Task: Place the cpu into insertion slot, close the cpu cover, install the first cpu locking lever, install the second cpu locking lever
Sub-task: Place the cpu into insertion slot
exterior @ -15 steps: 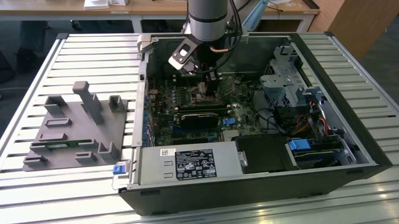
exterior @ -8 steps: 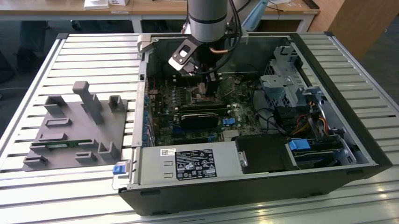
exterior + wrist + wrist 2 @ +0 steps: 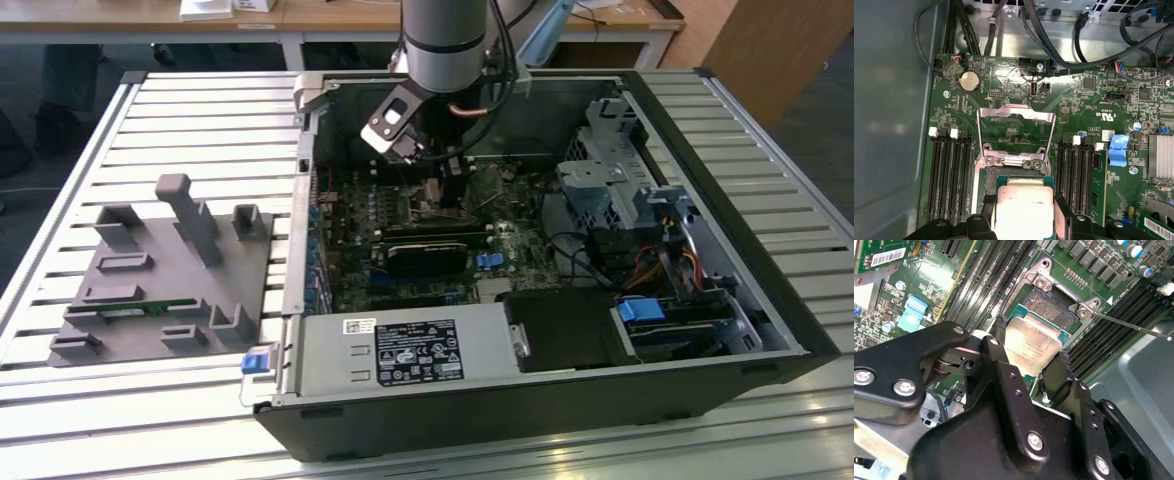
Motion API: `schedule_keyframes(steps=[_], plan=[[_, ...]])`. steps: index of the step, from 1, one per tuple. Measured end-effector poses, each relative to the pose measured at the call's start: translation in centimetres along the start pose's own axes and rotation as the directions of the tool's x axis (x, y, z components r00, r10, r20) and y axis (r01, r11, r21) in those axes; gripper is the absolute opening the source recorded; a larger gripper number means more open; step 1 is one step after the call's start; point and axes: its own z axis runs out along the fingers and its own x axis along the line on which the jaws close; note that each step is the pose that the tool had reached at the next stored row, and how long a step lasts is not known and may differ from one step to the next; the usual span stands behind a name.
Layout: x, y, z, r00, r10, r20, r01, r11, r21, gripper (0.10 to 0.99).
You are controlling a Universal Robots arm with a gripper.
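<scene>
The cpu (image 3: pixel 1031 342) is pinched by two opposite edges in the black jaws, dull silver top up, and hangs over the insertion slot (image 3: pixel 1051 307), covering part of it. Whether it touches the slot I cannot tell.

In the exterior view the arm (image 3: pixel 447 40) comes down nearly upright into the open computer case (image 3: pixel 747 200), with its wrist canted toward the exterior view's left above the motherboard (image 3: pixel 400 215).

The first wrist view looks along the board. There the cpu (image 3: pixel 1021 210) is nearest the camera and a strip of the slot (image 3: pixel 990 182) shows just past it. The cpu cover (image 3: pixel 1016 114) is swung open beyond that, with green board visible through its window and long black memory slots (image 3: pixel 949 175) on either side.

The second wrist view shows the slot's dark centre and a thin metal lever (image 3: pixel 1134 327) sticking out free to one side.

From the exterior view you also see the case lying on the slatted counter (image 3: pixel 200 120), and a grey fixture block (image 3: pixel 167 270) beside it at the exterior view's left
</scene>
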Motion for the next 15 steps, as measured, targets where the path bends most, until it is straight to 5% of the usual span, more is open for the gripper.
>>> schedule_keyframes(steps=[15], plan=[[-0.01, -0.03, 0.35, 1.0000, 0.000, 0.0000, 0.000, 1.0000, 0.000, 0.541]])
